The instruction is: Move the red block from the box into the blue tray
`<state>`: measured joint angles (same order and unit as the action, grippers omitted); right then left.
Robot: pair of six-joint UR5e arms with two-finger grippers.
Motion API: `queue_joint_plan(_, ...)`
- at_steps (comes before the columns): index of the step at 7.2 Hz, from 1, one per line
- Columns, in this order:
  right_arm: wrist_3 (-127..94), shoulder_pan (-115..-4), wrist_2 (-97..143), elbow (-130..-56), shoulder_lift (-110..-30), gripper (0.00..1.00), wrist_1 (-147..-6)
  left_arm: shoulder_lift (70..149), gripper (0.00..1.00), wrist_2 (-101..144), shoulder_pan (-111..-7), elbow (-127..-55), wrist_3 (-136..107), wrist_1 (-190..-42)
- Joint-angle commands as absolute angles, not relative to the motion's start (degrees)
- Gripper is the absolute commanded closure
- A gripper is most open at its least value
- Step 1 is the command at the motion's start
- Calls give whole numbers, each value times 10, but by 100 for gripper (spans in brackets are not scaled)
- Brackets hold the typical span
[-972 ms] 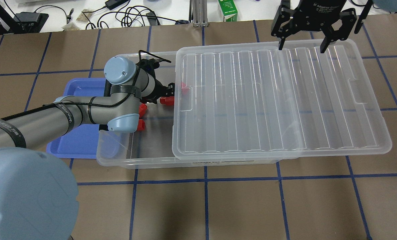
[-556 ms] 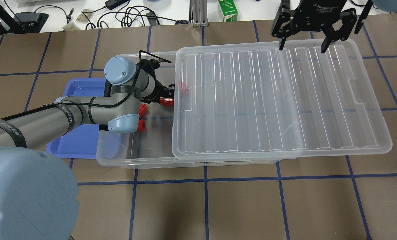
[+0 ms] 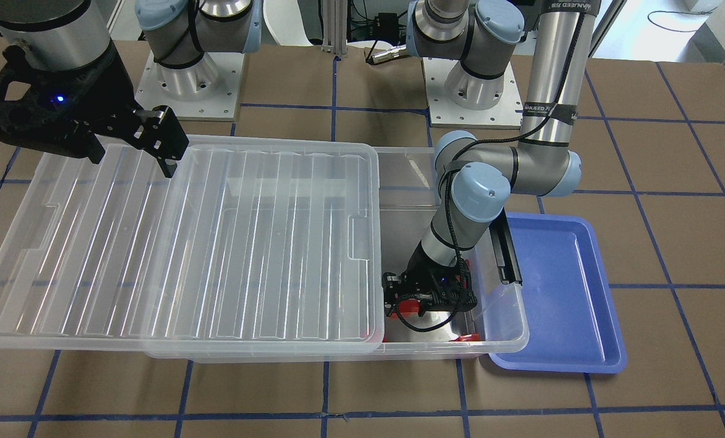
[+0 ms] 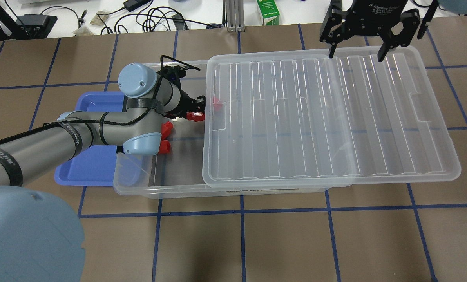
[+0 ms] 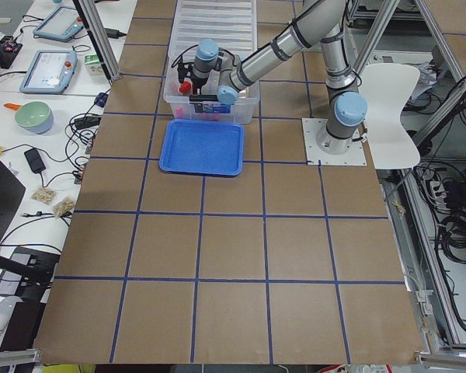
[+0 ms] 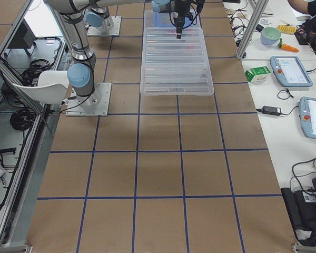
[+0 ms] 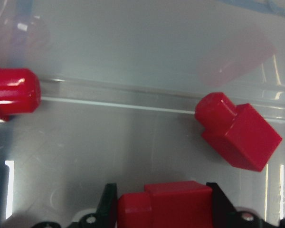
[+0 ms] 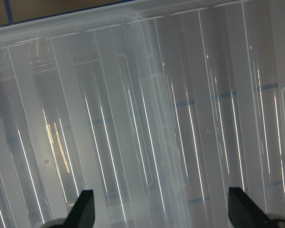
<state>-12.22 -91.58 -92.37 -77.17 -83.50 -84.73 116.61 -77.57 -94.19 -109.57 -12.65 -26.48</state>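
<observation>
At left in the overhead view, the shallow periwinkle-blue plastic tray lies beside the large clear plastic box. In the box's uncovered end, the left gripper clamps its fingers on a small red plastic block. At upper right, the right gripper hangs over the ribbed clear lid, fingers apart.

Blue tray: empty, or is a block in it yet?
Empty: the blue tray shows bare floor. The left claw is shut on a red block inside the box.
</observation>
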Motion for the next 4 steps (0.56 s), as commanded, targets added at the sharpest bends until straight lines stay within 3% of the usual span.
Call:
queue_joint_plan(1,-122,-916,-924,-772,-835,0,-847,1127,70,-780,-939,-1093,-127,-311)
queue_joint_plan(4,-122,-916,-924,-773,-836,0,-846,1058,70,-795,-920,-1086,-115,-412)
